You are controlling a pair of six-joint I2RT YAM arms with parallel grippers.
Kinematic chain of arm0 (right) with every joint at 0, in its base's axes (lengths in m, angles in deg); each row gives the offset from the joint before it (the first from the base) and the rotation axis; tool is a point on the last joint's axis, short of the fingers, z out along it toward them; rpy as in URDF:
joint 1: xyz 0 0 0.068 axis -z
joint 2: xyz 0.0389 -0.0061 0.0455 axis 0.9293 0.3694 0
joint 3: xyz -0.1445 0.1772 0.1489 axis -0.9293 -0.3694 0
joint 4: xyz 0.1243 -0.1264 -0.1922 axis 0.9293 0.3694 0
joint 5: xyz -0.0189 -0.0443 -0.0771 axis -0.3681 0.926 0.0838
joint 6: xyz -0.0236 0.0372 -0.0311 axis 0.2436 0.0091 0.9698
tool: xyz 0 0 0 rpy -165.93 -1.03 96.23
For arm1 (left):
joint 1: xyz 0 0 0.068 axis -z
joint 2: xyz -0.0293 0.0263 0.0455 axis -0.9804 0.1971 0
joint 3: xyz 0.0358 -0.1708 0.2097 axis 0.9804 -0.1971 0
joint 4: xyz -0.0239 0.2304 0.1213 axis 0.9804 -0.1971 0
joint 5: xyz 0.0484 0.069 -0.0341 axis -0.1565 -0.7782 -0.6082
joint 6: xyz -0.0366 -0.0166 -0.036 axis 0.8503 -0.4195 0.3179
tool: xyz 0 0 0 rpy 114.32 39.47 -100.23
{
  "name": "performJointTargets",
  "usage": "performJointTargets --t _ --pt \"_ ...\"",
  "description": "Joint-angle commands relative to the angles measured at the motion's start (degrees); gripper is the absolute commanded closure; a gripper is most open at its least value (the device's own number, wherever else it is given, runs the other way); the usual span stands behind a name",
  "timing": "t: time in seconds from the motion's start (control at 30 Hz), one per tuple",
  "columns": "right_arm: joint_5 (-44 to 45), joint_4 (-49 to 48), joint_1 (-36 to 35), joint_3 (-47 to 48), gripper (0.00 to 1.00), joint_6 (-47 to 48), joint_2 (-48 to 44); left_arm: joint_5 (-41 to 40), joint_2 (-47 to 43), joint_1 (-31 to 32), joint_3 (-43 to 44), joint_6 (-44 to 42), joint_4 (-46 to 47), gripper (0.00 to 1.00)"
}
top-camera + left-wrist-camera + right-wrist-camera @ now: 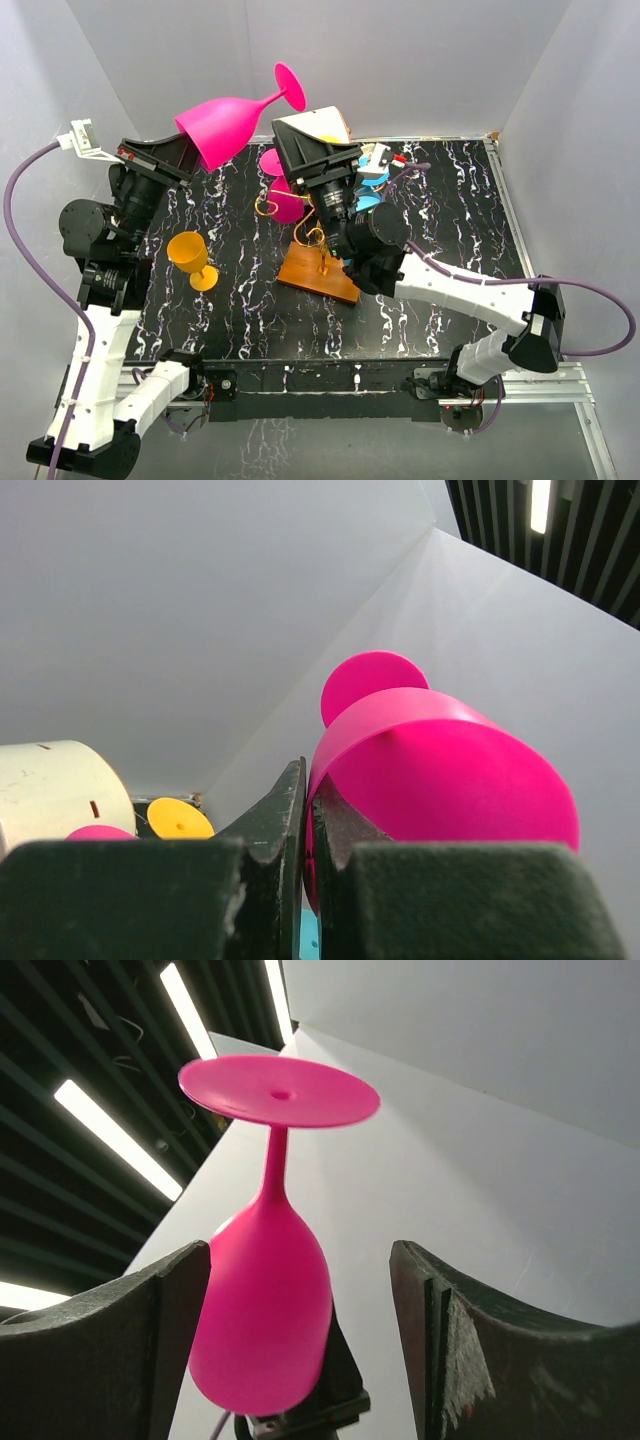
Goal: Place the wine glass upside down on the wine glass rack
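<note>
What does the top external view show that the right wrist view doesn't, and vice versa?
Only top external: the wine glass rack on the table, a yellow wine glass standing to its left, and a second pink glass at the rack. Only right wrist: ceiling light strips. Both: the right gripper, open and holding nothing, and the pink wine glass up in the air, foot uppermost, its rim pinched by the left gripper.

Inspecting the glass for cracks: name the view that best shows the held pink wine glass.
Right wrist: the pink wine glass shows large, foot, stem and bowl. Top external shows it tilted in the left gripper. Left wrist shows only bowl and foot edge, close up.
</note>
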Motion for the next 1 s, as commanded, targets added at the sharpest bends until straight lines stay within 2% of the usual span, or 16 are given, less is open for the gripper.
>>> performJointTargets --t 0.0,0.13,0.23,0.3,0.37,0.5,0.7,0.97 --pt "2.2 -0.4 0.1 7.6 0.31 0.3 2.6 -0.6 -1.1 0.1 -0.4 2.8 2.4 1.0" --pt "0.7 -1.7 0.1 12.2 0.34 -0.7 6.9 -4.8 -3.8 0.1 -3.4 3.9 3.0 1.0" --pt "2.1 1.4 0.1 15.2 0.39 -2.3 8.9 -4.2 -4.2 0.1 -4.0 4.4 1.9 1.0" --pt "2.5 1.1 0.1 15.8 0.47 -2.7 9.5 -4.1 -4.9 0.1 -4.9 5.4 1.3 1.0" --pt "3.0 0.6 0.1 15.8 0.52 -2.7 9.7 -4.7 -6.3 0.1 -6.4 7.3 1.4 1.0" --pt "4.5 0.0 0.1 15.1 0.56 -3.1 9.7 -5.0 -8.6 0.1 -7.8 9.2 1.0 1.0" --pt "0.9 1.7 0.1 15.8 0.67 -4.2 10.5 -1.9 -10.0 0.2 -7.9 9.4 -0.2 1.0" --pt "-1.1 -0.7 0.1 11.7 0.9 -5.6 8.2 1.3 -10.8 0.1 -7.9 8.0 -3.0 1.0"
